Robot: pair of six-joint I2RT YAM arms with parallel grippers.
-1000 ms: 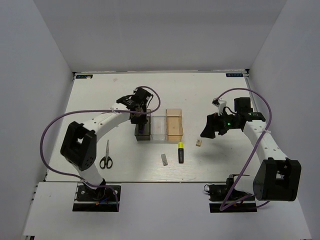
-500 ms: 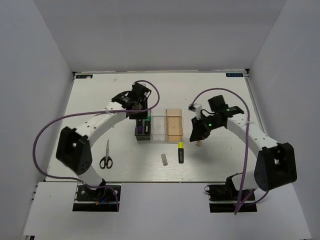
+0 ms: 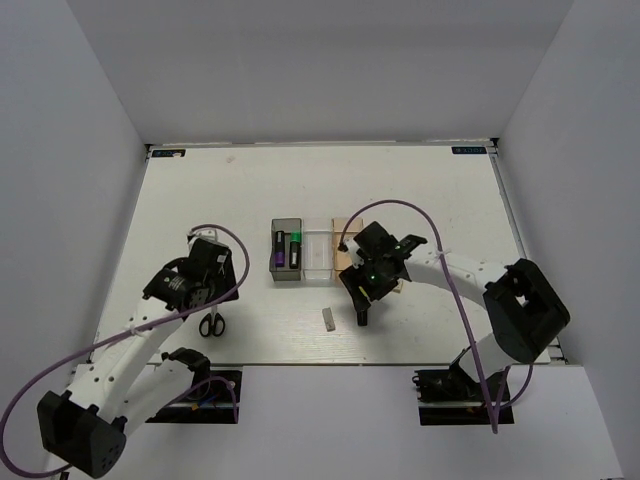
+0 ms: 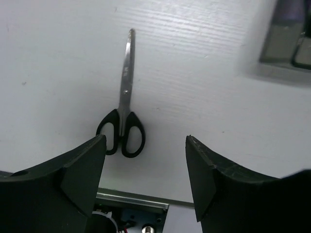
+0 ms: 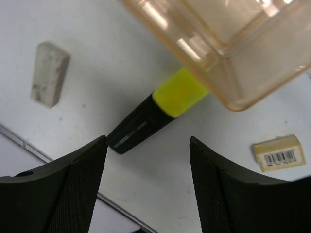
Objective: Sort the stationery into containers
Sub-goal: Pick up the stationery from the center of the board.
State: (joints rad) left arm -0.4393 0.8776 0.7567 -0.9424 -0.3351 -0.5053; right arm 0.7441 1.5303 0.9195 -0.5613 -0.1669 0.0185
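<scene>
— L gripper (image 4: 146,145) status?
— We find fingers apart, nothing held; hovers over scissors (image 4: 125,114).
— R gripper (image 5: 148,145)?
— Also apart; we note yellow-capped highlighter (image 5: 155,114) below it, just beside orange bin (image 5: 233,53).

Work surface: a white table (image 3: 420,190), rectangular and matt. Seen close from the left side, its top carries a fine ribbed grain running across it. Condition appears fair.

A faint brownish mark (image 3: 232,157), possibly a stain, sits near the far edge, left of centre.

Two small dark labels are fixed at the far corners, the left label (image 3: 168,153) and the right label (image 3: 469,150). Their print is too small to read.

Plain white panels enclose the table: a left wall (image 3: 60,200), a far wall (image 3: 320,70) and a right wall (image 3: 585,200).

A white ledge (image 3: 330,420) runs along the near side. A metal strip (image 4: 131,199) lines the table's near lip.
</scene>
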